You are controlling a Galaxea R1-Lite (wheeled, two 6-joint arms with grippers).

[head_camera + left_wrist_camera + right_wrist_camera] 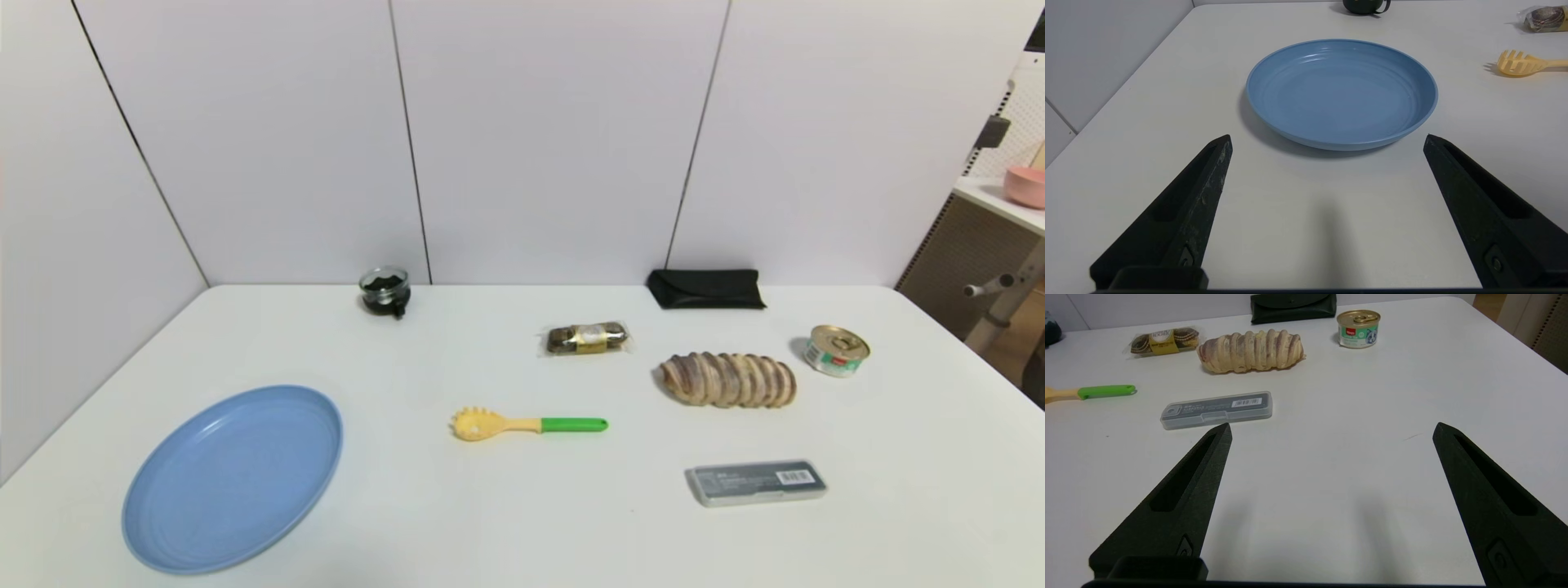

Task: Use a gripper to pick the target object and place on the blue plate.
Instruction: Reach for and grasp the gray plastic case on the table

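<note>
both tools spread wide: right tool (1331,430) near case (1216,409), left tool (1327,139) near plate (1341,94).

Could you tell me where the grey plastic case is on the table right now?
In the head view the grey case lies flat near the table's front edge on the robot's right, in front of the bread loaf and right of the yellow pasta spoon.

Room, as I see it from the head camera: white table (522,531), matte, evenly lit with soft shadows. Behind it, pale grey wall panels (555,139) split by dark vertical seams. Far right: white side shelf (992,196) carrying a pink bowl (1026,185), white pegboard (1020,122) above, brown perforated panel (947,261) below.
</note>
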